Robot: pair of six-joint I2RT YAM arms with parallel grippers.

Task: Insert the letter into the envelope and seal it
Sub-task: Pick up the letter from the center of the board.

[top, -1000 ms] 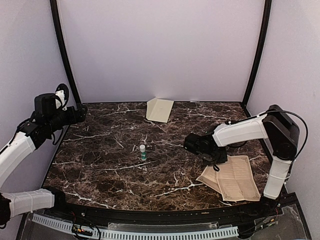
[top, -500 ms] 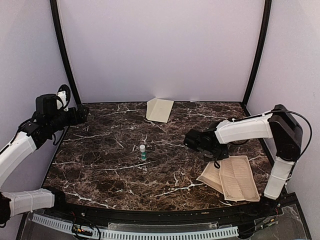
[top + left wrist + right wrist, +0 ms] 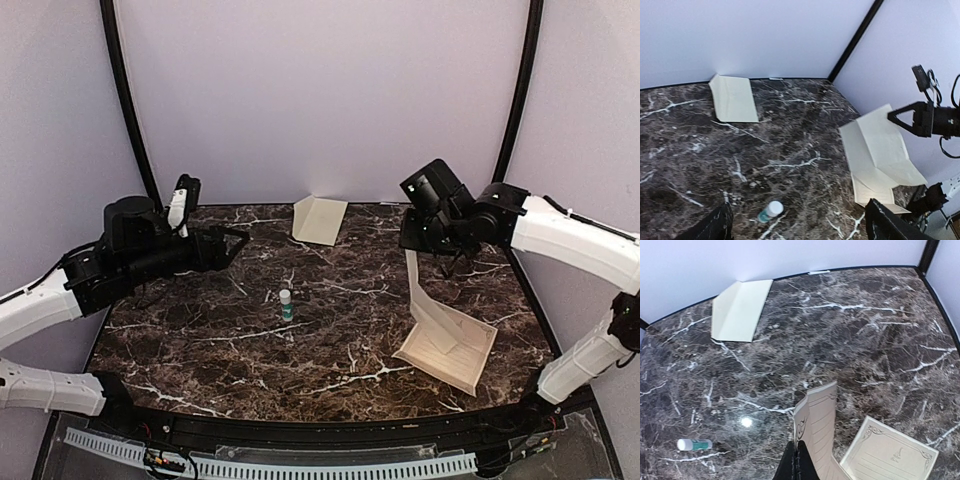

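1. The right gripper (image 3: 413,248) sits in the upper right of the overhead view, up off the table. Its jaws are pinched closed on the top edge of the letter (image 3: 445,335).
2. The letter hangs from that grip as a creased tan sheet. It runs down and to the right, and its lower part rests on the dark marble table (image 3: 200,340) at the lower right of the overhead view.
3. In the right wrist view the printed lines and thin border frame show on the held strip at bottom centre. They also show on the flat part of the letter in the bottom right corner.
4. The left gripper (image 3: 238,242) is left of centre in the overhead view, above the table, with its jaws spread wide and nothing between them. Its two dark fingers (image 3: 715,227) show in the bottom corners of the left wrist view.
5. The envelope (image 3: 320,220) lies at the top centre of the table, with the flap along its left side turned up. It is well apart from the letter and from both grippers.
6. A small glue stick (image 3: 286,304) with a teal band stands upright near the middle of the table, between the two arms.
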